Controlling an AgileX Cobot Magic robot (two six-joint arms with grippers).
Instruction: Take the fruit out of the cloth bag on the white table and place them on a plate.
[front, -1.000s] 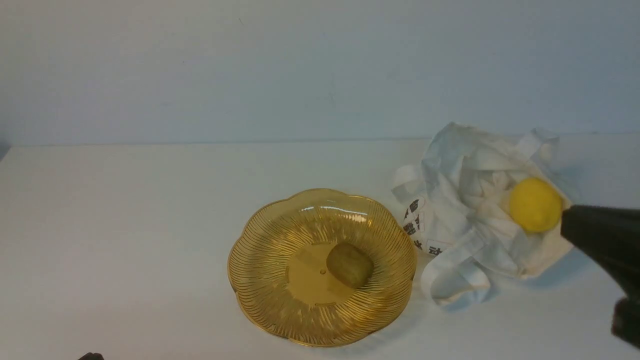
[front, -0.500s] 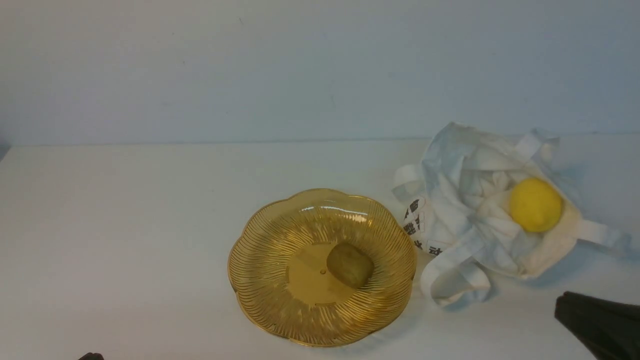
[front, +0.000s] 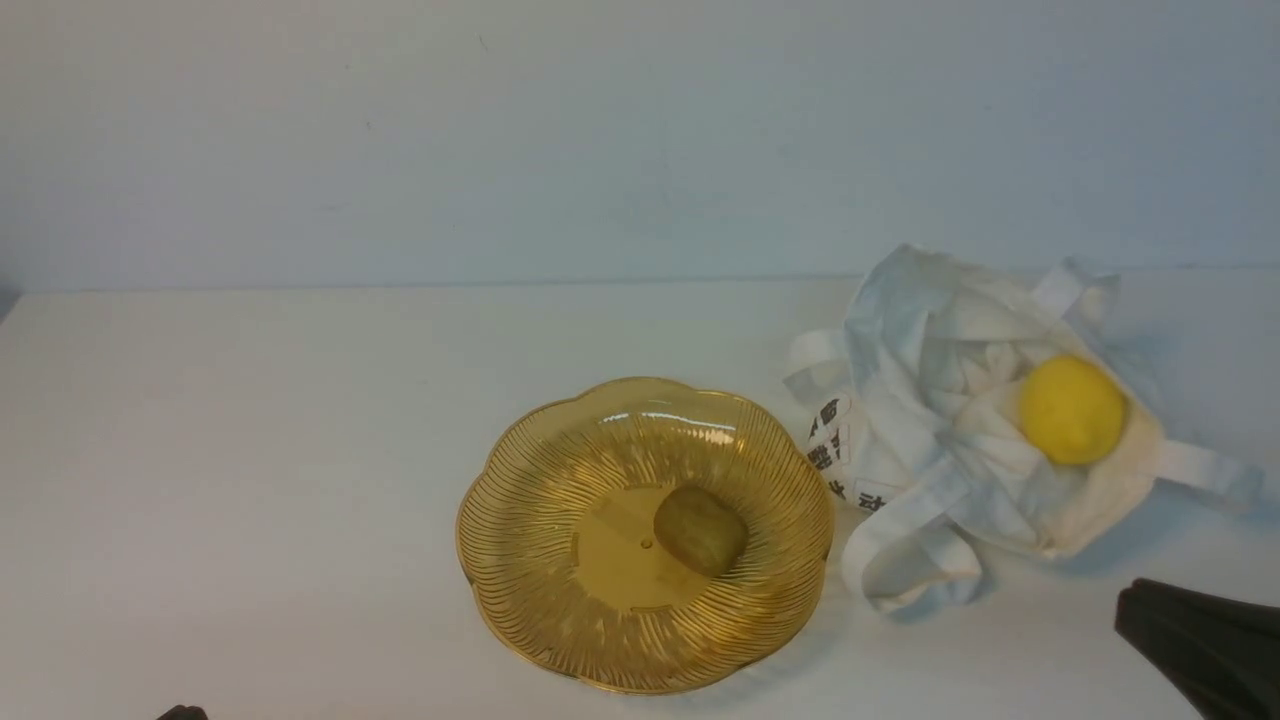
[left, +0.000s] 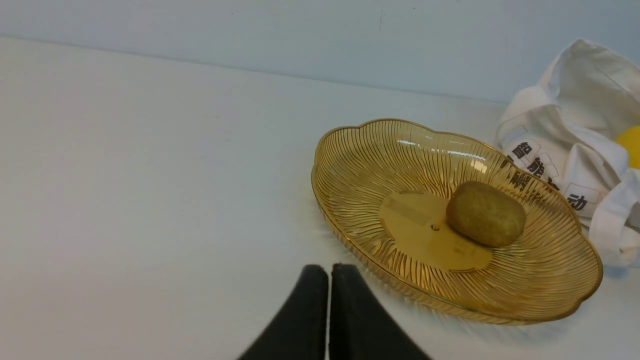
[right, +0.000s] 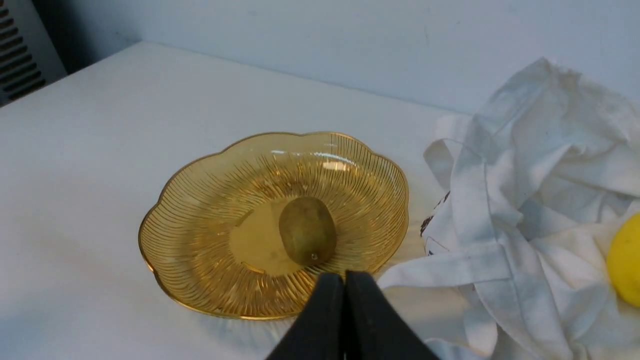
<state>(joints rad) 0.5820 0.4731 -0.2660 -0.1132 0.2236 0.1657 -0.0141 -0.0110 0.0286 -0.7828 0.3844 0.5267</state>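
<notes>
- Left gripper (left: 328, 274) — its fingers are pressed flat together with nothing between them. It sits at the near left edge of the scene, low by the bare white surface (front: 250, 450).
- Plate (front: 530, 470): amber, ribbed and scallop-rimmed, it rests flat on the surface ahead of the left gripper and to its right, near it but not touching.
- Kiwi (front: 700, 530) lies on its side inside the plate, just off the flat centre disc. It is on the half farther from the left gripper, and forward and left of the right gripper (right: 344, 280).
- Cloth bag (front: 930, 440) is crumpled and slumped open on the surface just beside the plate's right rim. Whether cloth touches rim I cannot tell. It lies ahead of the right gripper, clear of it.
- Lemon (front: 1072, 410) nestles in the folds at the bag's open mouth, on its right half, well forward of the right gripper.
- Right gripper — closed tight and empty, it sits low at the near right corner with its tips pointing toward the plate's near rim.
</notes>
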